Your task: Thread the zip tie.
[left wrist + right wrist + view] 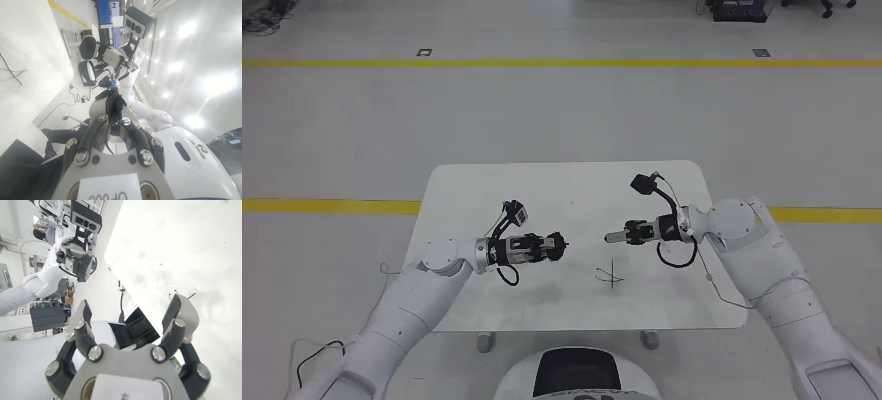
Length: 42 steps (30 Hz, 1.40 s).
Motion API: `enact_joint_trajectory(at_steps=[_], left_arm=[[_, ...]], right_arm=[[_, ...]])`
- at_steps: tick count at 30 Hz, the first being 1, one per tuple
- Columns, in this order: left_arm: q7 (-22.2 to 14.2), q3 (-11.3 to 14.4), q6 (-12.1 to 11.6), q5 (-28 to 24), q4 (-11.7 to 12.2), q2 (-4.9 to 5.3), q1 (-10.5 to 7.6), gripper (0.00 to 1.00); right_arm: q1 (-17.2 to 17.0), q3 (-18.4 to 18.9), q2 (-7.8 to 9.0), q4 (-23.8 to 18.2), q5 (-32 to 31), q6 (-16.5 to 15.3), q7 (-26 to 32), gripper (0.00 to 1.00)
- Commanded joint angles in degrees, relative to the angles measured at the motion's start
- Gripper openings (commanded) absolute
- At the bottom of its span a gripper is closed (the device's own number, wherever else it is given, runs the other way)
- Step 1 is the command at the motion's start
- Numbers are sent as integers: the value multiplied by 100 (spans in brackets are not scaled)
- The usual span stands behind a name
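White table (492, 190), both arms held over it, grippers pointing at each other across a gap at mid-frame in the top view. Left gripper (558, 243) sits just left of centre, level above the tabletop. In its own wrist camera its fingers (110, 106) are drawn tight together, a black object clamped between the tips. A thin black strand runs down between the finger links, but I cannot tell whether it is a zip tie or the gripper's own wiring. Right gripper (610, 237) sits just right of centre, tip toward the left one, near it but apart. Its wrist camera shows the pincer spread wide, the ribbed pads (87, 311) well separated with nothing between them. Zip ties (610, 274): thin black strips lying crossed on the table, flat and loose, below and slightly right of the gap between the two gripper tips in the top view, toward the near edge. Neither gripper touches them. The left wrist camera catches the same crossed strips (13, 73) on the white surface, with a faint rectangular outline around them that may be a clear sheet, though I am not sure. How many ties are in the bundle I cannot make out; at least two strands cross.
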Motion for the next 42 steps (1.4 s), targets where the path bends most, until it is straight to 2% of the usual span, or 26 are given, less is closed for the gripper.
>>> enact_joint_trajectory(at_steps=[1, 4, 6, 10, 13, 14, 20, 21, 27, 42], left_arm=[[0, 0, 0, 0, 0, 0, 0, 0], [0, 0, 0, 0, 0, 0, 0, 0], [0, 0, 0, 0, 0, 0, 0, 0], [0, 0, 0, 0, 0, 0, 0, 0], [0, 0, 0, 0, 0, 0, 0, 0], [0, 0, 0, 0, 0, 0, 0, 0], [0, 0, 0, 0, 0, 0, 0, 0], [0, 0, 0, 0, 0, 0, 0, 0], [0, 0, 0, 0, 0, 0, 0, 0], [0, 0, 0, 0, 0, 0, 0, 0]], right_arm=[[0, 0, 0, 0, -1, 0, 0, 100], [-9, -6, 1, -21, -65, 1, -74, 100], [18, -65, 9, -59, -333, 45, -129, 100], [332, -269, 2, 155, -771, -87, 60, 100], [643, -505, -34, 478, -1050, -322, 180, 100], [795, -638, -59, 628, -1164, -455, 267, 100], [1509, -1492, -274, 1139, -1617, -468, 329, 100], [1649, -1730, -333, 1165, -1728, -468, 371, 100], [2033, -2582, -562, 1296, -1983, -468, 70, 100], [2033, -2582, -562, 1296, -1983, -468, 70, 100]])
